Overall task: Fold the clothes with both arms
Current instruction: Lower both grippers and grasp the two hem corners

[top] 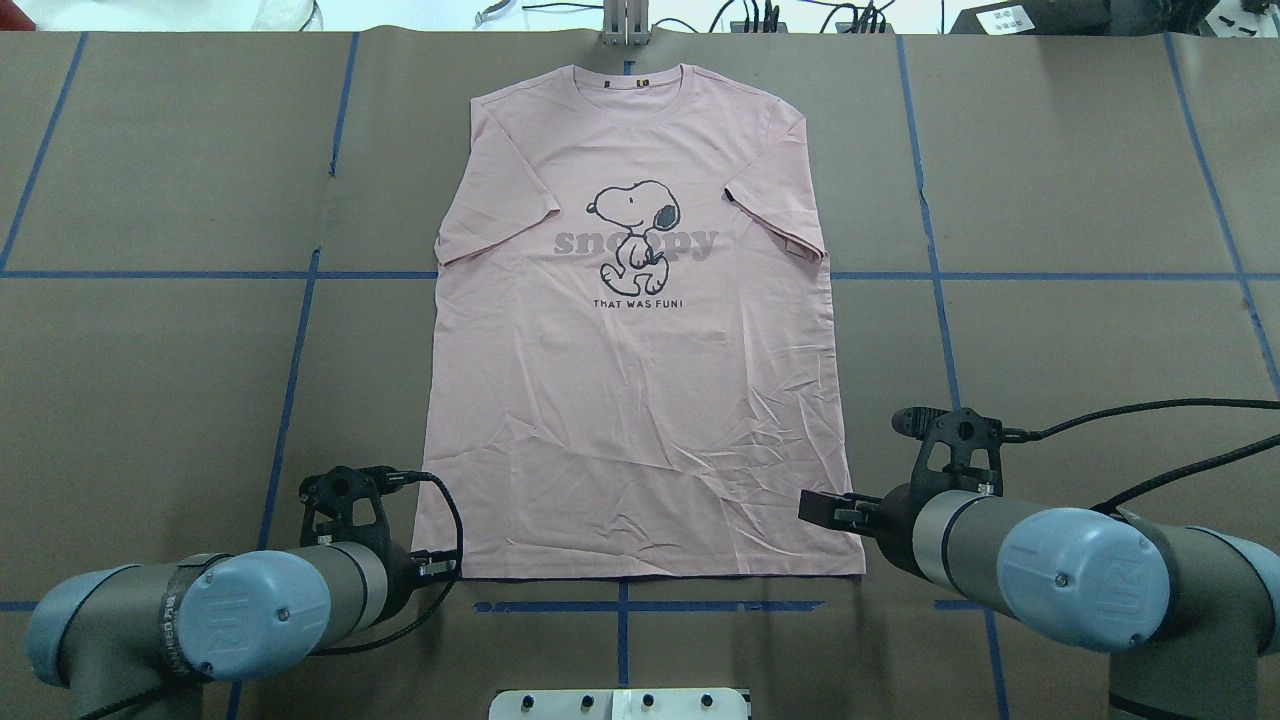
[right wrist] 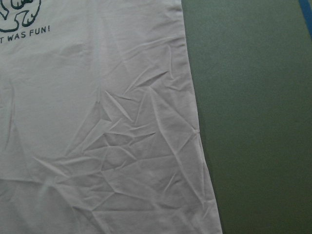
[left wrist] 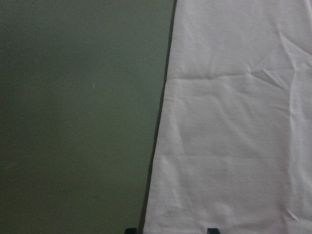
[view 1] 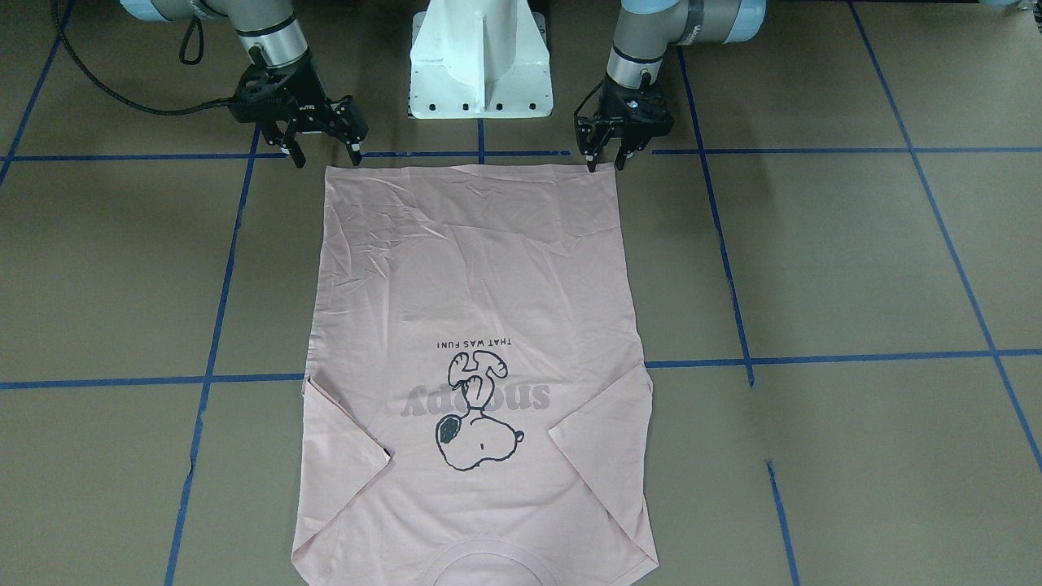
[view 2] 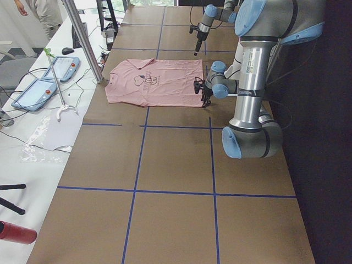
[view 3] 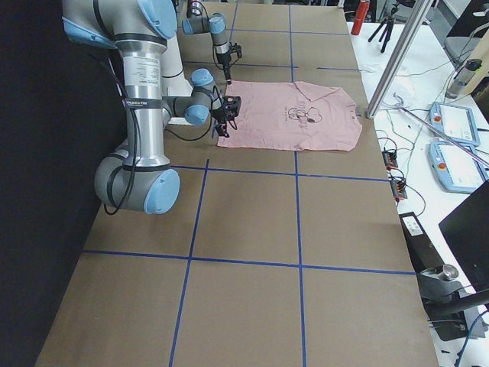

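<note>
While the left end effector [view 1: 606,161] stands open with its 2 fingers either side of 1 hem corner of the pink T-shirt [view 1: 476,268], gripping nothing, the right end effector [view 1: 326,155] gapes wider just beside the other hem corner, also empty. The T-shirt lies flat, print up, on the brown tabletop [view 1: 855,260], hem toward the white pedestal [view 1: 480,57], collar at the far side.
</note>
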Tool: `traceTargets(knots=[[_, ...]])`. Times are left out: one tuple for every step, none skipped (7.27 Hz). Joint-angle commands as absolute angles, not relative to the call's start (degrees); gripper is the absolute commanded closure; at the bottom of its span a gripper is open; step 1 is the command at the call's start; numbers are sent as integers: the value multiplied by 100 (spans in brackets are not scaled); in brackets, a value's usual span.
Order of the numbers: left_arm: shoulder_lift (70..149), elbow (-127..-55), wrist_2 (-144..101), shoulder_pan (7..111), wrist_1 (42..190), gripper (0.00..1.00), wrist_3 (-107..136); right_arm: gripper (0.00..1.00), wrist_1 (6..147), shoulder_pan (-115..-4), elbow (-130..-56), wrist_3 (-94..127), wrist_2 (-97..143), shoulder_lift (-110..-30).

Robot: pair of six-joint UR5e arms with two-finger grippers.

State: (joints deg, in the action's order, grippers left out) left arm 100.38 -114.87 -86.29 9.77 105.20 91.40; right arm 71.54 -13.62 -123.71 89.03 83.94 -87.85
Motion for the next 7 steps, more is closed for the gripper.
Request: traceTargets(knots=[[10028,-11470,-8631,976,10521,50,9132,0,7154,-1362,-12366,8903,8394,-8824],[10020,-11470,-8622,958,10521,50,9132,0,7154,-1362,-12366,8903,8367,-8833],[10020,-11470,-8622,949,10521,51,9132,0,7154,-1362,-12366,8903,8367,-8833],[10020,-11470,-8631,941,10521,52,9132,0,7154,-1362,-12366,8903,8367,-8824],[10020,-11470,-8631,906,10521,59,9141,0,7154,-1362,-12366,8903,8358,-8824],[10020,-11470,-8622,879,10521,67,9141,0,7154,-1362,-12366,8903,8358,-8833],[10020,-11487,-8631,879,10529,73,9141,0,7154,-1362,-12366,8903,8358,-8833]])
